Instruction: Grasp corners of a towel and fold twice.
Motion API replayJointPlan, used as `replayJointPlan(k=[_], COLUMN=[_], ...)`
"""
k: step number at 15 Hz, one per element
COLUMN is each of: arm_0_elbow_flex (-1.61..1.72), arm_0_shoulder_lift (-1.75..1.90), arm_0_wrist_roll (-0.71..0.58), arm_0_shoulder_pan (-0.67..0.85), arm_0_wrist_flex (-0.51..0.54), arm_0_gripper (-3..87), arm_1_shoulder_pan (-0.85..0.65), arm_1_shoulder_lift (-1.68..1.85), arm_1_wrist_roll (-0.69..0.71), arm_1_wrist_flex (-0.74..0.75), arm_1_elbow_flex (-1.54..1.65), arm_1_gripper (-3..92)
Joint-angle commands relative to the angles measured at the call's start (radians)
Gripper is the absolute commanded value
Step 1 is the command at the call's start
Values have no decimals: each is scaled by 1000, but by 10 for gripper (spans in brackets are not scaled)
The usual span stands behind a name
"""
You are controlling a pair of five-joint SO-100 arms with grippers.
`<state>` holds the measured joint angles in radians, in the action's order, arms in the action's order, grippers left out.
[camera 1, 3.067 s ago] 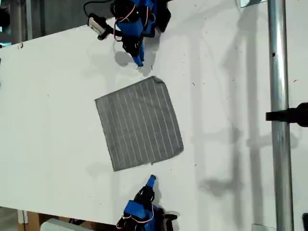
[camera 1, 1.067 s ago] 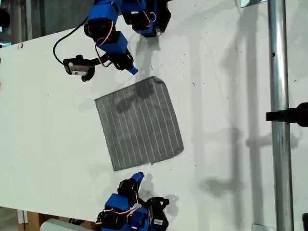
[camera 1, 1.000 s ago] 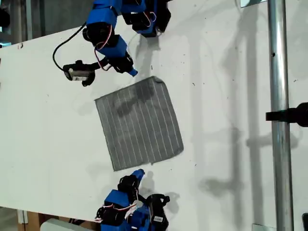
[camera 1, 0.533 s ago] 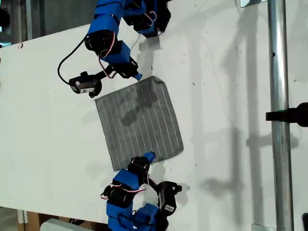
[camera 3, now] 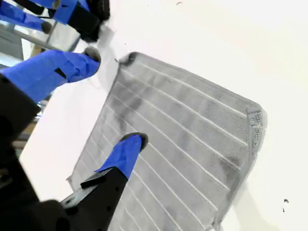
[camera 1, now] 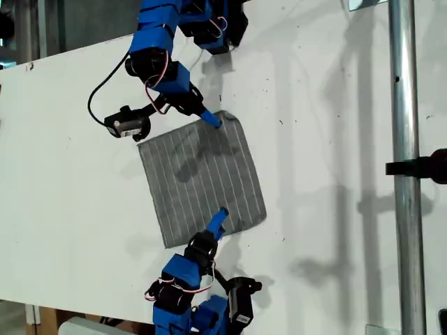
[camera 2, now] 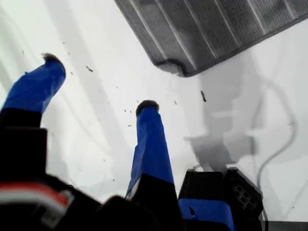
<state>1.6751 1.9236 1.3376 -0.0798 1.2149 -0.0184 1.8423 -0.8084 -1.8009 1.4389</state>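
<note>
The grey striped towel [camera 1: 202, 178] lies flat on the white table [camera 1: 335, 105]. My first gripper [camera 1: 213, 120] comes in from the exterior view's top. It hovers open at the towel's upper right corner [camera 1: 229, 117]. In the first wrist view that corner [camera 2: 175, 67] lies just beyond my first gripper [camera 2: 98, 82], with nothing between the fingers. My second gripper [camera 1: 220, 213] reaches from the exterior view's bottom over the towel's lower edge. In the second wrist view my second gripper [camera 3: 111, 96] is open, one fingertip [camera 3: 132, 140] over the towel [camera 3: 192, 144], the other beside its far corner [camera 3: 129, 58].
A metal pole [camera 1: 404, 209] with a black clamp [camera 1: 419, 167] stands along the exterior view's right. The table's edge runs along that view's top and bottom. A blue and black arm part [camera 2: 216, 202] with a thin cable [camera 2: 281, 144] shows in the first wrist view.
My first gripper has swung down from near its base to the towel's upper right corner in the exterior view. My second gripper has reached up over the towel's lower edge.
</note>
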Motion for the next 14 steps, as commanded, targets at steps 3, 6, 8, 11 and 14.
replayJointPlan(k=[3, 6, 8, 11, 14], arm_0_elbow_flex=[78, 121, 112, 123, 158], arm_0_shoulder_lift=[17, -69, -146, -190, -196], arm_0_wrist_roll=[-28, -14, 2, 29, 55], arm_0_shoulder_pan=[8, 15, 15, 14, 14], arm_0_wrist_flex=[-63, -118, -124, -143, -161], arm_0_gripper=[307, 300, 301, 302, 300], arm_1_shoulder_pan=[-49, -60, -74, -97, -110], arm_1_shoulder_lift=[-5, -54, -103, -202, -394], arm_1_wrist_roll=[52, 87, 101, 114, 135], arm_1_wrist_flex=[74, 264, 399, 545, 634], arm_1_elbow_flex=[130, 333, 437, 520, 505], arm_1_gripper=[376, 378, 373, 358, 272])
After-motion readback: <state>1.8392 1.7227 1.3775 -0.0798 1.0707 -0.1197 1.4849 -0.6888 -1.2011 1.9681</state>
